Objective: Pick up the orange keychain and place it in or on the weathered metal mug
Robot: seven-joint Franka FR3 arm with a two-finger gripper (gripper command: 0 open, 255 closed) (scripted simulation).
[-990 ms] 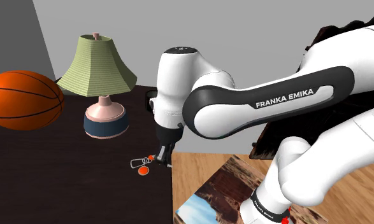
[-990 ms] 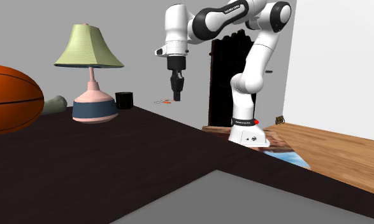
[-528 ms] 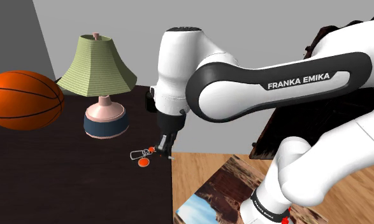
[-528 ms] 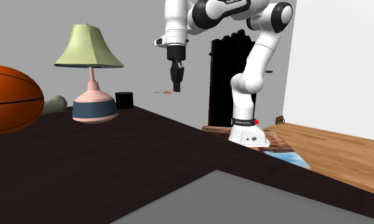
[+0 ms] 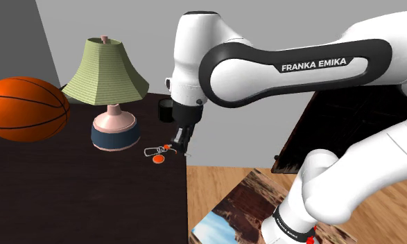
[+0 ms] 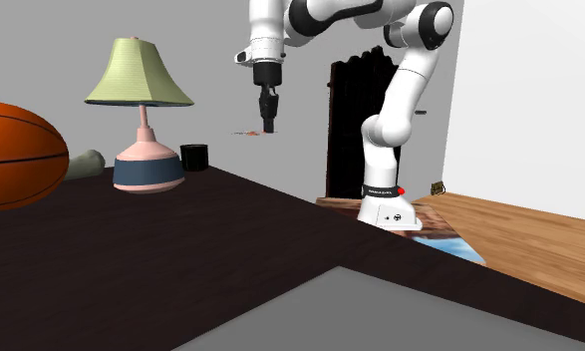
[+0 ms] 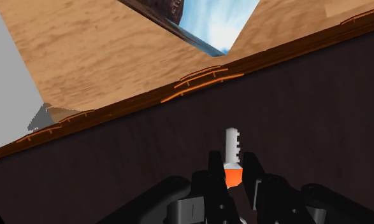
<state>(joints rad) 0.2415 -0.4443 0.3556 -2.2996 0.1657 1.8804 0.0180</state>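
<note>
Pretty standard Franka look here: the arm (image 5: 195, 35) is all glossy white rounded shells, fat tube-like links with domed caps at the joints. One link has a long dark grey band (image 5: 236, 76) along its side with the FRANKA EMIKA lettering (image 5: 314, 66) in white capitals. Dark rings show where the segments meet. The base link (image 6: 386, 210) has a thin black collar with a small red dot (image 6: 401, 191) on it. The gripper (image 6: 268, 124) is plain black all over, with two slim blocky fingers (image 7: 213, 167).

Shoulder: close behind arm (image 5: 299, 66). Second exterior: low across table (image 6: 230, 234). Wrist: downward. Shared: lamp (image 5: 106, 69).
</note>
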